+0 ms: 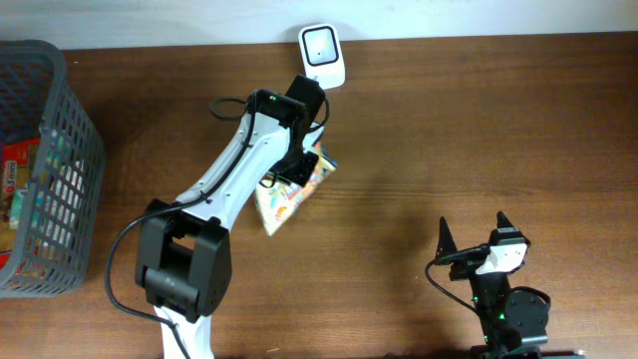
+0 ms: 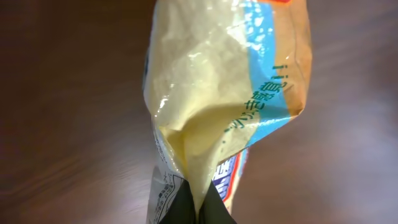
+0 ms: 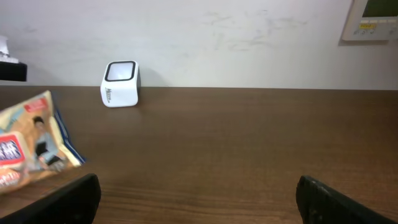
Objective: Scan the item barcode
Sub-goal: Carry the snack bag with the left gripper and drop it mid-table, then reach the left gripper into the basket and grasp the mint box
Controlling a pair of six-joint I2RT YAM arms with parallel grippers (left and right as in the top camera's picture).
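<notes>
Step in hand: presenting packet to scanner.
- Left gripper point(image 1: 302, 165) clamped tight on edge of snack packet point(image 1: 284, 204); packet hangs just in front of scanner point(image 1: 323, 55).
- Right gripper point(image 1: 473, 227) spread wide, empty, well apart from scanner, off to its front right.
- Barcode side not discernible.
- Next move, likely: rotate packet until barcode faces scanner window, then hold steady, close.

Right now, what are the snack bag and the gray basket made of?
Snack bag: probably thin plastic film, glossy; it crinkles and catches shiny glints. Gray basket: looks like stiff molded plastic, matte, with an open grid wall; coated wire is possible.
</notes>
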